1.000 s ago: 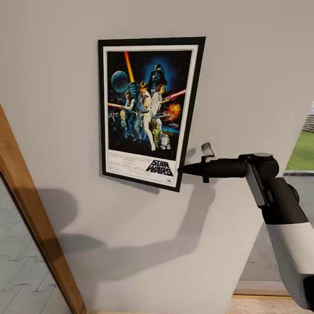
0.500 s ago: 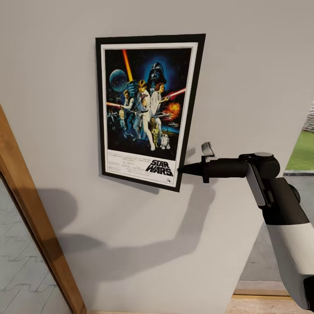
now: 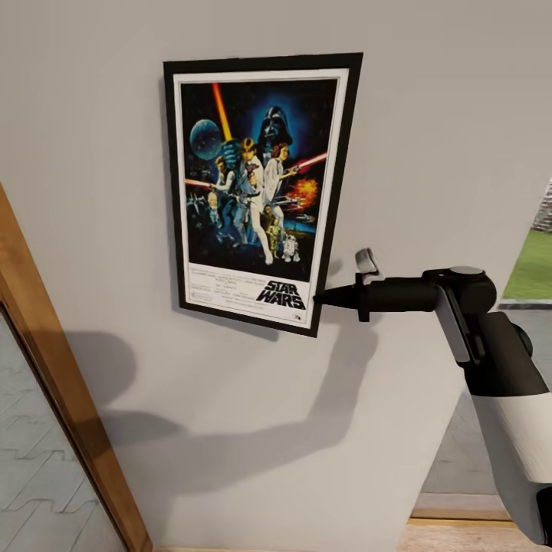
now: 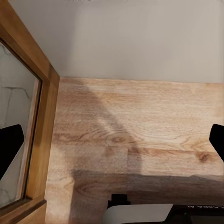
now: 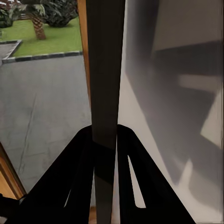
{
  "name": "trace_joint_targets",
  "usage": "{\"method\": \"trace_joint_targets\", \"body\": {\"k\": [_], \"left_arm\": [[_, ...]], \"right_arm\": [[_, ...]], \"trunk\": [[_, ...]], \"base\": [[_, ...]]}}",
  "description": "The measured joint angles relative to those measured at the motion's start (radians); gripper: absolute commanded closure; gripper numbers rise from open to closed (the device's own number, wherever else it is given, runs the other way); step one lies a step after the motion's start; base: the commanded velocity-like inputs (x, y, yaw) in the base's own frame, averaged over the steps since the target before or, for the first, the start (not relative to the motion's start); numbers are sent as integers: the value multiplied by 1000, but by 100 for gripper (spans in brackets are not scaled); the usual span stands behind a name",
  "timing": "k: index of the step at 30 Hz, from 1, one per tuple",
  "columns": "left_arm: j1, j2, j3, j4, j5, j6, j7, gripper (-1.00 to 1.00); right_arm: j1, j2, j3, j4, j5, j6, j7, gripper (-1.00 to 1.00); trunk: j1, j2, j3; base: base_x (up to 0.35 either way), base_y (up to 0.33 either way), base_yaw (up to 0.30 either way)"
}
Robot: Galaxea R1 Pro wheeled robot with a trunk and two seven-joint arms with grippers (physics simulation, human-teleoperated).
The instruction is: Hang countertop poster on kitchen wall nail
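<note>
One poster point(image 3: 257, 188) is held up in front of the grey wall point(image 3: 429, 138), and my right gripper point(image 3: 322, 297) is pinching its lower right edge between closed fingers. Left of the poster, my left gripper's point(image 4: 112, 140) spread fingers are framing wooden floor point(image 4: 140, 135) beside a door frame point(image 3: 69, 399).

A home, rendered in simulation. Plain light grey wall point(image 3: 429, 115) behind a framed film poster point(image 3: 257, 188), the kind a lived-in room would have. Wood-framed glass panel point(image 3: 46, 399) running beside the wall, like a door or tall window. Warm wood plank floor point(image 4: 140, 135) meeting the wall in the left wrist view. Doorway at the wall's end, opening onto grey paving point(image 5: 42, 107), a strip of lawn point(image 3: 530, 264), and a palm and shrubs point(image 5: 35, 16) beyond: a house with a garden outside.
</note>
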Motion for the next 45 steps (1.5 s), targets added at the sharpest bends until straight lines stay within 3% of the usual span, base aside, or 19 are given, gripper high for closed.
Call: {"method": "trace_joint_targets", "body": {"k": [10,31,45], "left_arm": [[0,0,0,1,0,0,0,-100],[0,0,0,1,1,0,0,-100],[0,0,0,0,0,0,0,-100]], "right_arm": [[0,-19,0,0,0,-1,0,100],[0,-20,3,-3,2,-6,0,100],[0,-19,3,-4,2,-51,1,100]], "trunk": [[0,0,0],[0,0,0],[0,0,0]], "base": [[0,0,0],[0,0,0],[0,0,0]]}}
